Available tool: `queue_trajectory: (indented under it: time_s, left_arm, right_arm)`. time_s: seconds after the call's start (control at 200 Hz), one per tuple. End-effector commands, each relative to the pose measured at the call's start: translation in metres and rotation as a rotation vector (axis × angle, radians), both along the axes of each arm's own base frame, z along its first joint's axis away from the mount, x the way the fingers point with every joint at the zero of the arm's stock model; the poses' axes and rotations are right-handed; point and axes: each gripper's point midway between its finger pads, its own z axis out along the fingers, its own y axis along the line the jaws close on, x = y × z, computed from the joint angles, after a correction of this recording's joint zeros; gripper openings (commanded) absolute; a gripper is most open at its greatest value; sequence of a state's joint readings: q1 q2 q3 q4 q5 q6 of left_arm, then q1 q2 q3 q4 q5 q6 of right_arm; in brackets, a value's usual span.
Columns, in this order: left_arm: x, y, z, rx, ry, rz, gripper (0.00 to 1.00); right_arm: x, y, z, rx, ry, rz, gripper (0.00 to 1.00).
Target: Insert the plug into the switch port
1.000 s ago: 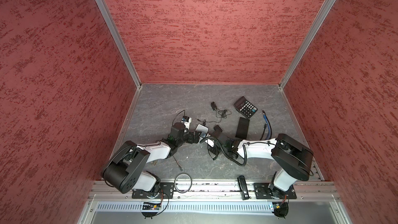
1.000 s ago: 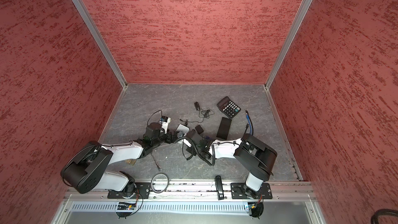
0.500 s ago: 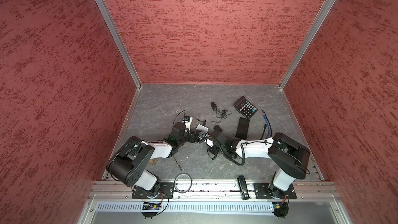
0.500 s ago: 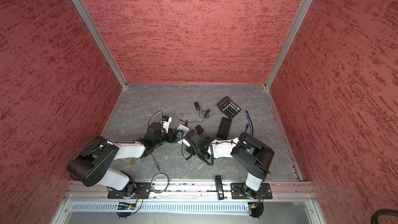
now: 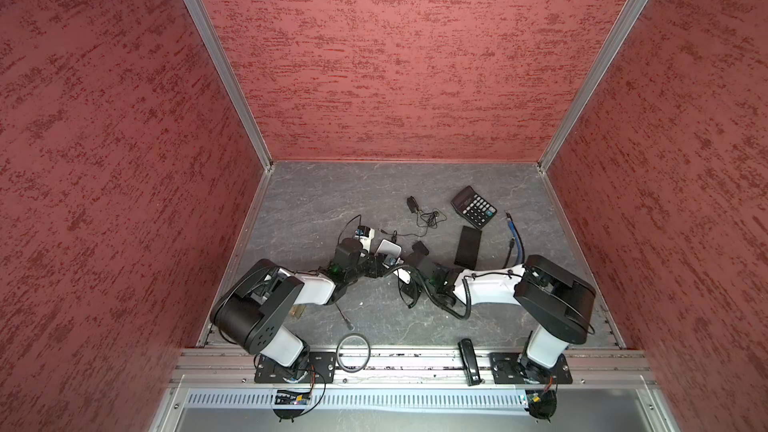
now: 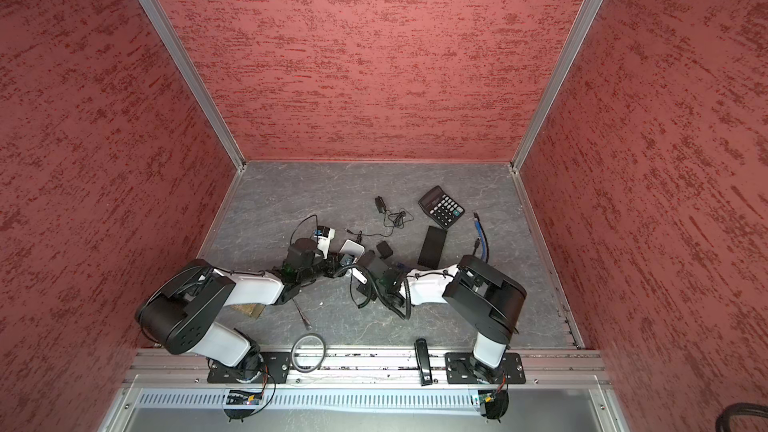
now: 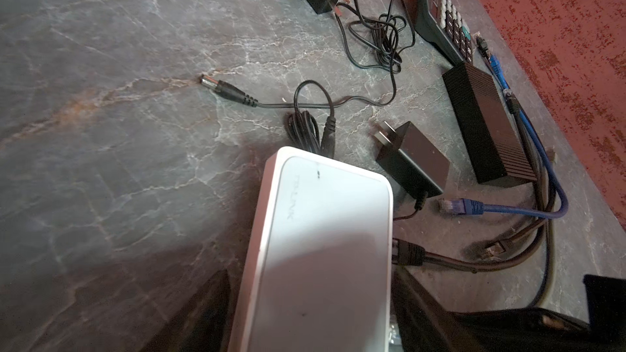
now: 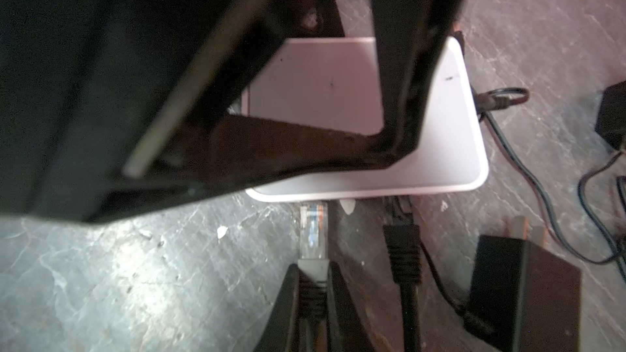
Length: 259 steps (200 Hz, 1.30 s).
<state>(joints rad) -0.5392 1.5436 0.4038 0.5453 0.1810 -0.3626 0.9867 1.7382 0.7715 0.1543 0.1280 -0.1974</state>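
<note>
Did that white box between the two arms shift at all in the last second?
No. In a top view the white switch sits just as far from the calculator as before.

You have a calculator (image 5: 473, 206) at the far right, lying askew. A flat black box (image 5: 468, 246) lies just in front of it, with a blue cable (image 5: 514, 234) beside that box. An adapter (image 5: 412, 204) with a tangled cord sits left of the calculator. A grey ring (image 5: 353, 347) and a black bar (image 5: 469, 361) lie on your front rail.
</note>
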Motion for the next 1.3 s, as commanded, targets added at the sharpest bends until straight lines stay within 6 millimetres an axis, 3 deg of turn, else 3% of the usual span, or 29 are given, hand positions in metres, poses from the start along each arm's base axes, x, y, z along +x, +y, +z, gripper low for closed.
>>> queue_trajectory:
  time_s: [0.0, 0.431, 1.292]
  left_arm:
    - [0.001, -0.004, 0.001, -0.005, -0.012, -0.003, 0.72]
    - [-0.001, -0.007, -0.004, 0.061, 0.003, 0.026, 0.6]
    - [-0.011, -0.016, -0.009, 0.09, 0.017, 0.005, 0.58]
  right_arm:
    - [0.002, 0.018, 0.012, 0.063, -0.009, 0.011, 0.0]
    - [-0.002, 0.023, 0.015, 0.08, -0.002, 0.014, 0.0]
    - [0.0, 0.045, 0.038, 0.161, -0.06, 0.046, 0.0]
